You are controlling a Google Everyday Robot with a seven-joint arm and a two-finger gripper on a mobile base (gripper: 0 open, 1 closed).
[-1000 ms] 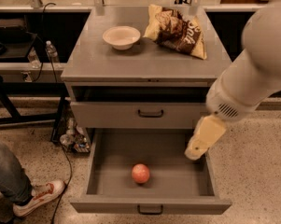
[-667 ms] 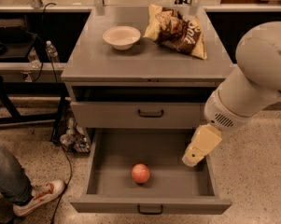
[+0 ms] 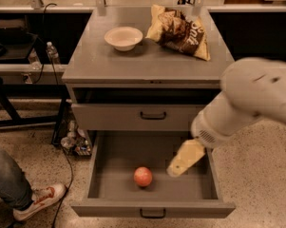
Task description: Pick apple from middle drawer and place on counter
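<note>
The middle drawer (image 3: 115, 161) is standing pulled out, w/ its deep tray open to view. The apple (image 3: 143, 176) is sitting on the tray floor, approx. centre and nearer the front panel, whose black handle (image 3: 152, 213) is showing at the bottom edge. The gripper (image 3: 176, 167) is hanging inside the drawer's right half, angling down-left, just right of the apple but apart from it (can't tell whether it's open or closed). The upper drawer (image 3: 114, 117) is showing only a flat front. On the tabletop (image 3: 147, 63) a white bowl (image 3: 124, 37) is sitting rear-left, w/ a chip bag (image 3: 180, 30) lying rear-right, right next to the bowl. A person's sneaker (image 3: 38, 201) is resting on the floor at left.
</note>
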